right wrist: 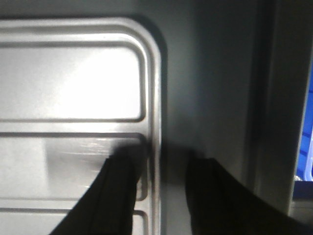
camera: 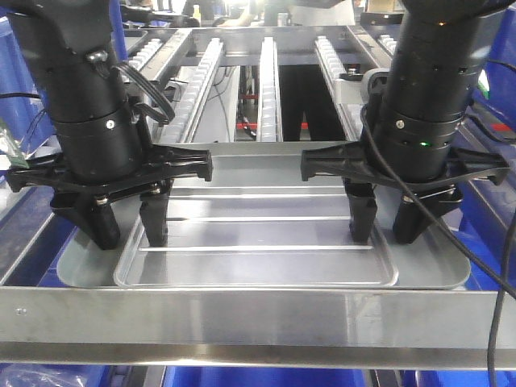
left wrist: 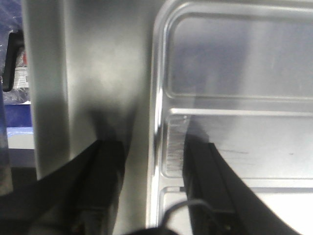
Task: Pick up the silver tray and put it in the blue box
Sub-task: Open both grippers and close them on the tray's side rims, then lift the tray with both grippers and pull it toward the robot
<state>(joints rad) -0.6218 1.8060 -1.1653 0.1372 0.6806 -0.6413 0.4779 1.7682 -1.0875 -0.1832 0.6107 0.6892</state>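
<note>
The silver tray [camera: 258, 234] lies flat on a larger grey sheet, its ridges running left to right. My left gripper [camera: 129, 238] stands open astride the tray's left rim [left wrist: 155, 98], one finger outside on the grey sheet and one inside the tray. In the left wrist view the left gripper [left wrist: 149, 152] shows clear gaps either side of the rim. My right gripper [camera: 387, 232] is open too and straddles the right rim [right wrist: 155, 83]; the right wrist view shows the right gripper [right wrist: 164, 166] the same way. Of the blue box, only a bright blue strip [camera: 266, 376] shows below the front rail.
A grey sheet with rounded corners [camera: 81, 266] lies under the tray. A steel front rail [camera: 258, 318] crosses just before it. Roller conveyor lanes [camera: 270, 81] run away behind. A black cable [camera: 504, 282] hangs at the right. Blue plastic [camera: 24, 234] shows at the left.
</note>
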